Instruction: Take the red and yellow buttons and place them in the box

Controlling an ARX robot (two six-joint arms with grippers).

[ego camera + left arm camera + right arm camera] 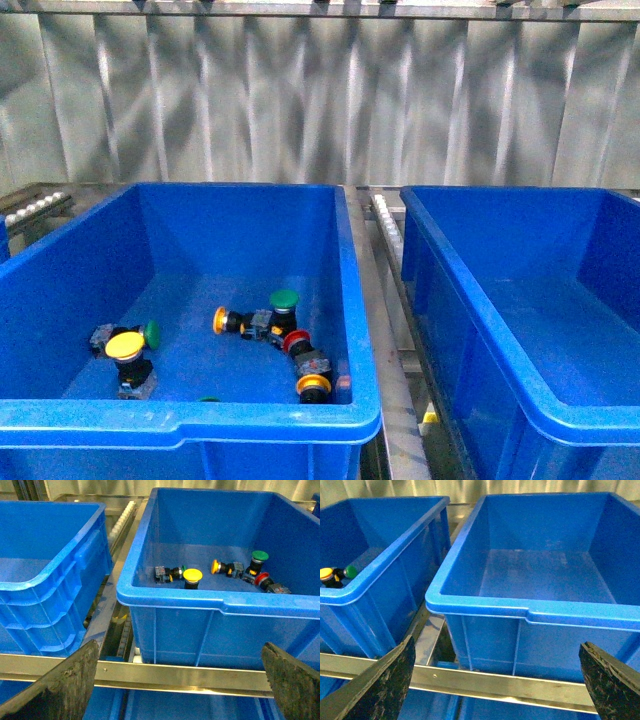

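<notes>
You've got left gripper [180, 687] and right gripper [495, 687] both spread, empty; yellow button [125, 346], red button [296, 342] sit in left bin [200, 418].

Two bins sit side by side before me, the left bin [180, 412] and the right bin [450, 290], with a roller rail [384, 222] running back between them. In the left bin, toward my left, the standing button [126, 348] is in front, and the lying button [150, 334] is just behind it. Toward my right four more form a loose chain: the sideways button [222, 320] leftmost, the upright button [284, 300] furthest back, the middle button [297, 343] nearer me, and the corner button [313, 384] nearest the front wall
</notes>
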